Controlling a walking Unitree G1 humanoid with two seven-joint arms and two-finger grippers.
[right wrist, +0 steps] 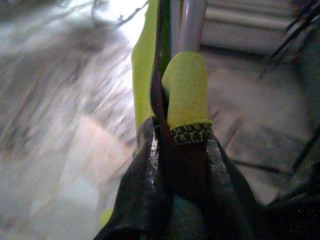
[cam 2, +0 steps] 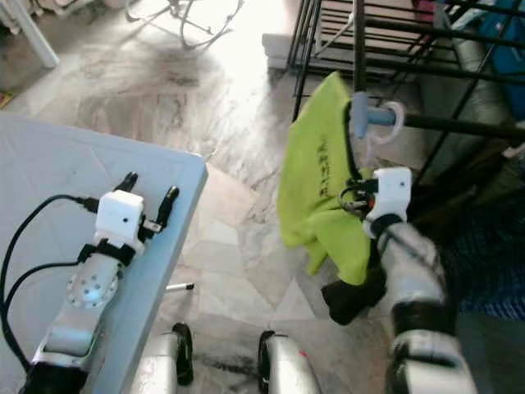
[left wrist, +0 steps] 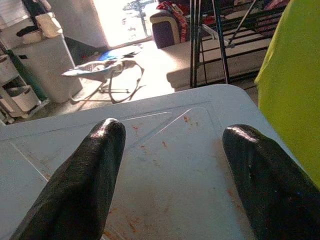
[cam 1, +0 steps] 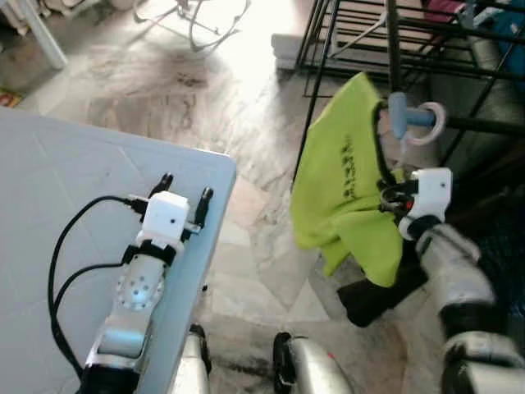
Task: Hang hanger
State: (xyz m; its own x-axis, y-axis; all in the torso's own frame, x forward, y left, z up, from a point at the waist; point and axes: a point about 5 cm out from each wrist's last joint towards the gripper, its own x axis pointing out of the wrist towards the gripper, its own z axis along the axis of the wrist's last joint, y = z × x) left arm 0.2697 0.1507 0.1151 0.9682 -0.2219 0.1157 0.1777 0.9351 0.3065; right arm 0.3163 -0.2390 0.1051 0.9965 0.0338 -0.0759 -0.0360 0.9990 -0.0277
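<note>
Table (cam 1: 49, 180) left; rack (cam 1: 459, 49) right; shirt (cam 1: 344, 180) hanging between.

Matt yellow-green cloth, a shirt (cam 1: 349, 176), is seen on a smooth, seemingly plastic hanger (cam 1: 414, 119); the rack (cam 1: 484, 125) looks like dark metal, the worktop (cam 1: 49, 172) matt white, the floor (cam 1: 164, 82) polished stone.
</note>
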